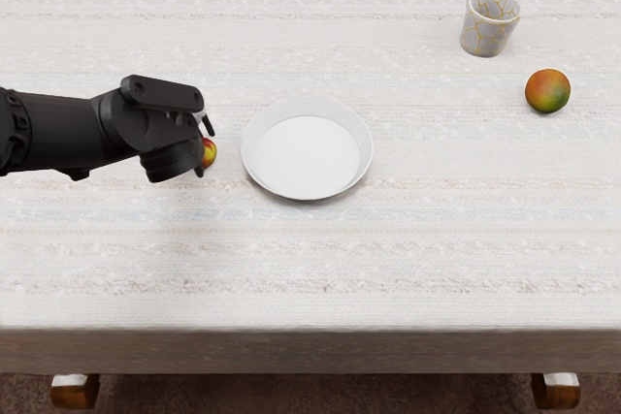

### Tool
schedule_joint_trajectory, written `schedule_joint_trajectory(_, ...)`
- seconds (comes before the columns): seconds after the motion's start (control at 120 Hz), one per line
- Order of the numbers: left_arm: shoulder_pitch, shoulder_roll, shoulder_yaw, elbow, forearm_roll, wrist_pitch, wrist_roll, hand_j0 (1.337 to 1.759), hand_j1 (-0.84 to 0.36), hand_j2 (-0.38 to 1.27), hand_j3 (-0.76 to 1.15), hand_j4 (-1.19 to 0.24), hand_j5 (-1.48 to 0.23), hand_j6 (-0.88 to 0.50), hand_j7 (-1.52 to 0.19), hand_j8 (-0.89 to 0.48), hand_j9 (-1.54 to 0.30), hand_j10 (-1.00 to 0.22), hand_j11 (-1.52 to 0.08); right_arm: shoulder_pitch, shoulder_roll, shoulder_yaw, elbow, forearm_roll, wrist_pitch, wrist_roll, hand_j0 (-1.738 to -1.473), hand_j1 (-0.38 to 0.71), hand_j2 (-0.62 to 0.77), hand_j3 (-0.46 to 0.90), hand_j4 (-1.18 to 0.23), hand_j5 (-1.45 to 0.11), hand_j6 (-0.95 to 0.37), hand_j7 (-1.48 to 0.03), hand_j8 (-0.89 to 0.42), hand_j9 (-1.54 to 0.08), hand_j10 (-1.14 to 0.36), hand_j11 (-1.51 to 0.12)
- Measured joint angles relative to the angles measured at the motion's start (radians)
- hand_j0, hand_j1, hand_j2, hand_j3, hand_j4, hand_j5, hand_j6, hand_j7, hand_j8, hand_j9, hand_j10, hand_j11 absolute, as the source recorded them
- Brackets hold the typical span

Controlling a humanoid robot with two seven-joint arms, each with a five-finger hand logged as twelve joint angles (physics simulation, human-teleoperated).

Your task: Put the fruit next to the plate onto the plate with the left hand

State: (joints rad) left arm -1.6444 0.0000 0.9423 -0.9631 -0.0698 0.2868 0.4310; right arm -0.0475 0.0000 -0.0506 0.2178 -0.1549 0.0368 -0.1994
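A small red and yellow fruit [209, 153] lies on the table just left of the white plate [307, 147]. Only its right edge shows. My left hand [190, 145] is on top of it and covers the rest; its black arm comes in from the left edge. The hand hides whatever contact there is with the fruit. Nothing lies on the plate, which sits near the table's middle. My right hand is out of view.
A patterned white mug [488, 22] stands at the back right. A larger orange and green fruit [547, 90] lies on the table near the right edge, far from the plate. The pale tablecloth [310, 269] reaches to the front edge.
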Motion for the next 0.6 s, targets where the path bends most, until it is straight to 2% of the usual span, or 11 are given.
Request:
schedule_joint_trajectory(0.283, 0.006, 0.000, 0.000, 0.001, 0.001, 0.000, -0.001, 1.658, -0.20, 0.09, 0.00, -0.46, -0.60, -0.46, -0.60, -0.46, -0.60, -0.46, -0.60, 0.000, 0.000, 0.000, 0.000, 0.000, 0.000, 0.000, -1.658, -0.32, 0.00, 0.00, -0.02, -0.03, -0.02, -0.03, -0.02, -0.03, -0.02, -0.03)
schedule_joint_trajectory(0.367, 0.008, 0.000, 0.000, 0.001, 0.000, -0.005, -0.001, 1.658, -0.26, 0.12, 0.00, -0.52, -0.67, -0.49, -0.68, -0.51, -0.68, -0.52, -0.67, 0.000, 0.000, 0.000, 0.000, 0.000, 0.000, 0.000, -1.658, -0.32, 0.00, 0.00, -0.02, -0.03, -0.02, -0.03, -0.02, -0.03, -0.02, -0.03)
schedule_joint_trajectory(0.475, 0.008, 0.000, -0.001, 0.001, -0.002, -0.011, 0.000, 1.654, -0.29, 0.14, 0.00, -0.59, -0.78, -0.43, -0.79, -0.45, -0.80, -0.59, -0.80, 0.000, 0.000, 0.000, 0.000, 0.000, 0.000, 0.000, -1.658, -0.32, 0.00, 0.00, -0.02, -0.03, -0.02, -0.03, -0.02, -0.03, -0.02, -0.03)
schedule_joint_trajectory(0.542, 0.008, 0.000, -0.001, 0.001, -0.004, -0.013, 0.001, 1.653, -0.29, 0.27, 0.00, -0.60, -0.84, -0.42, -0.86, -0.48, -0.87, -0.64, -0.86, 0.000, 0.000, 0.000, 0.000, 0.000, 0.000, 0.000, -1.658, -0.32, 0.00, 0.00, -0.02, -0.03, -0.02, -0.03, -0.02, -0.03, -0.02, -0.03)
schedule_joint_trajectory(0.6, 0.006, 0.000, -0.001, 0.001, -0.006, -0.014, 0.001, 1.652, -0.28, 0.31, 0.00, -0.64, -0.89, -0.43, -0.90, -0.51, -0.91, -0.67, -0.91, 0.000, 0.000, 0.000, 0.000, 0.000, 0.000, 0.000, -1.658, -0.32, 0.00, 0.00, -0.02, -0.03, -0.02, -0.03, -0.02, -0.03, -0.02, -0.03)
